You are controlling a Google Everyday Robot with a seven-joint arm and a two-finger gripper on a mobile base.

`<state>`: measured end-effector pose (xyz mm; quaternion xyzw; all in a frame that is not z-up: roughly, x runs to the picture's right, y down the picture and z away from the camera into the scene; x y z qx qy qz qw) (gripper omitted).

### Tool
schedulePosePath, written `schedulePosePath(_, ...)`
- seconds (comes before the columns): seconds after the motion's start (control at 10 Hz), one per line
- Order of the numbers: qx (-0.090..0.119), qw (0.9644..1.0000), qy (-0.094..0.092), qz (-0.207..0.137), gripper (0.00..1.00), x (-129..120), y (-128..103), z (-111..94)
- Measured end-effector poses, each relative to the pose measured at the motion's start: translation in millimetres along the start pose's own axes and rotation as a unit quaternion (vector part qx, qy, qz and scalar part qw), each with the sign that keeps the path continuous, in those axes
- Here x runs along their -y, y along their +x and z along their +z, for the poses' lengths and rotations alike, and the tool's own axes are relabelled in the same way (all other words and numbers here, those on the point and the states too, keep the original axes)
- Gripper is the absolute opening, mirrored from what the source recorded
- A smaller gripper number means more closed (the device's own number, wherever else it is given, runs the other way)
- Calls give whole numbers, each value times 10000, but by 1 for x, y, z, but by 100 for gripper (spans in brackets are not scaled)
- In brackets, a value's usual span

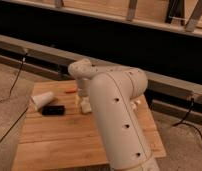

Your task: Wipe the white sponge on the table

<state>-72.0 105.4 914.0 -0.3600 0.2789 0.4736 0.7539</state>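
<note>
One arm (116, 120), white and perforated, fills the near foreground and bends back over the table (59, 137), a square top of light-brown planks. Beyond the elbow, the gripper (84, 96) points down over the far middle of the table; whether its jaws stand wide or narrow cannot be told, and the rig line forbids a guess. One sponge (86, 106), a small cream-white block, lies on the wood directly under the gripper tip, touching it or nearly so; contact cannot be confirmed. One black block (53, 109) lies to the left of the sponge, well apart from it. One white cup (42, 100) lies on its side just behind the block, near the left edge. One thin orange item (70, 90), too small to identify, lies near the far edge, behind the gripper. Farthest back, a dark wall with a long rail (39, 48) runs the width of the view. Step in hand, by judgement: pressing the sponge and sweeping it over the planks. Done well, this calls for steady downward pressure, a flat sponge face, strokes along the grain, and a path that stays right of the block and cup so neither is pushed off the edge.
</note>
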Motion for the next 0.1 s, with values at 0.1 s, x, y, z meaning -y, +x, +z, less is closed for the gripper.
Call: schedulePosePath(0.1, 0, 10000, 0, 0, 80, 0, 0, 0)
